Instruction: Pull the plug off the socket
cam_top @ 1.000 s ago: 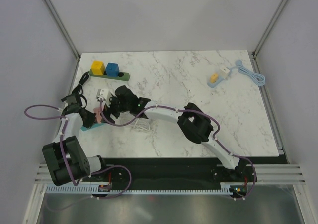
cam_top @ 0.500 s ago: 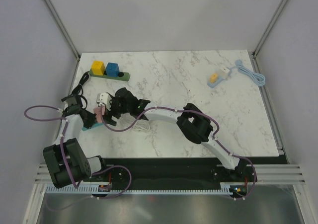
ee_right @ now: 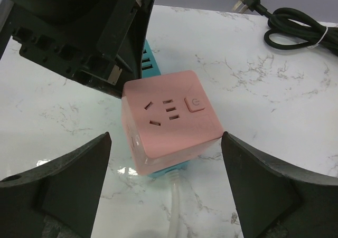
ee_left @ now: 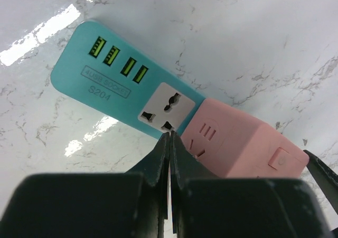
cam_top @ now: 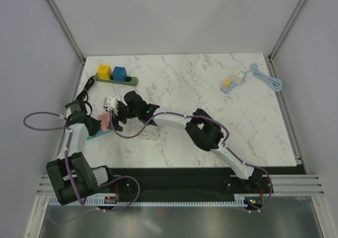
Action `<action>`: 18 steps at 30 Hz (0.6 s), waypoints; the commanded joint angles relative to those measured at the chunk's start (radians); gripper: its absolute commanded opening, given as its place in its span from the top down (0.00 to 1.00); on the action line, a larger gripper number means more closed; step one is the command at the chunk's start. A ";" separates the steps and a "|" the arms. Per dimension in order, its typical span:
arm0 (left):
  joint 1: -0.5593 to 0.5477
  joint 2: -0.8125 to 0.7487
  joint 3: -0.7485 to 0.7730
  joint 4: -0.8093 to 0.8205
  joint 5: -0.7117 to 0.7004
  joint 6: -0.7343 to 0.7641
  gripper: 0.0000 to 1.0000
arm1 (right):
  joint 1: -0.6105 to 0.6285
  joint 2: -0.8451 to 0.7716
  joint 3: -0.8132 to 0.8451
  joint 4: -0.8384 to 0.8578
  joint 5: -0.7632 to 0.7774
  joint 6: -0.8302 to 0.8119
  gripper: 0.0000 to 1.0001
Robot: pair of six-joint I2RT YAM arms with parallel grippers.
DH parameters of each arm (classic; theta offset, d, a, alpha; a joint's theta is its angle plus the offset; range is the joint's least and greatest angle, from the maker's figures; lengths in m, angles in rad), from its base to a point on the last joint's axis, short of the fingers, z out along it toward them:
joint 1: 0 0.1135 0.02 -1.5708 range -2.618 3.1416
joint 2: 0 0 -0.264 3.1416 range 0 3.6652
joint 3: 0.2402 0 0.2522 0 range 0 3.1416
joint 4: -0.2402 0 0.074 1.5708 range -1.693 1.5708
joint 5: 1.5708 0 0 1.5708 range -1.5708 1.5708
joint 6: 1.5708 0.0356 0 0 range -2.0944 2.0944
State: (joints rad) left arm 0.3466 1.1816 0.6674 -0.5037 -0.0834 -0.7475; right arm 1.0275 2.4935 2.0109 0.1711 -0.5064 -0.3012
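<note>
A pink cube plug (ee_right: 169, 122) sits plugged into the end of a teal socket strip (ee_left: 105, 85) at the table's left; both show in the top view, the plug (cam_top: 104, 123) over the strip (cam_top: 96, 135). My left gripper (ee_left: 170, 137) is shut and empty, its tips resting on the teal strip right beside the pink plug (ee_left: 237, 143). My right gripper (ee_right: 165, 140) is open, one finger on each side of the pink plug without touching it. The strip's white cable (ee_right: 177, 206) runs out toward the right wrist camera.
A green power strip (cam_top: 132, 81) with a yellow plug (cam_top: 103, 71) and a blue plug (cam_top: 120, 73) lies at the back left. A bundled black cord (ee_right: 296, 27) lies behind the pink plug. A white wrist camera sits by the right gripper. A light blue cable (cam_top: 266, 78) with a yellow connector (cam_top: 227, 83) lies at the back right.
My right gripper has edged a little left, closer around the pink plug. The left arm has shifted slightly; its tips stay on the teal strip.
</note>
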 commanded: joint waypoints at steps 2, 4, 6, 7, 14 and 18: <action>0.009 0.038 0.020 -0.003 -0.013 -0.024 0.98 | 0.008 0.067 0.078 0.015 -0.080 0.025 0.07; 0.015 0.047 0.026 -0.004 -0.004 -0.021 0.98 | 0.009 0.080 0.101 0.013 -0.083 0.030 0.07; 0.017 0.047 0.024 -0.006 -0.003 -0.019 0.98 | 0.013 0.094 0.117 0.011 -0.083 0.030 0.07; 0.019 0.044 0.026 -0.004 -0.006 -0.016 0.98 | 0.014 0.097 0.120 0.013 -0.075 0.028 0.06; 0.023 0.038 0.021 -0.006 -0.018 -0.016 0.98 | 0.014 0.125 0.149 0.028 -0.067 0.037 0.02; 0.026 0.016 0.021 -0.015 -0.035 -0.015 0.98 | 0.019 0.159 0.210 0.048 -0.098 0.076 0.02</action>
State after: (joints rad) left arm 0.3637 1.2259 0.6678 -0.5156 -0.0799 -0.7475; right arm 1.0328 2.6202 2.1460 0.1699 -0.5453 -0.2535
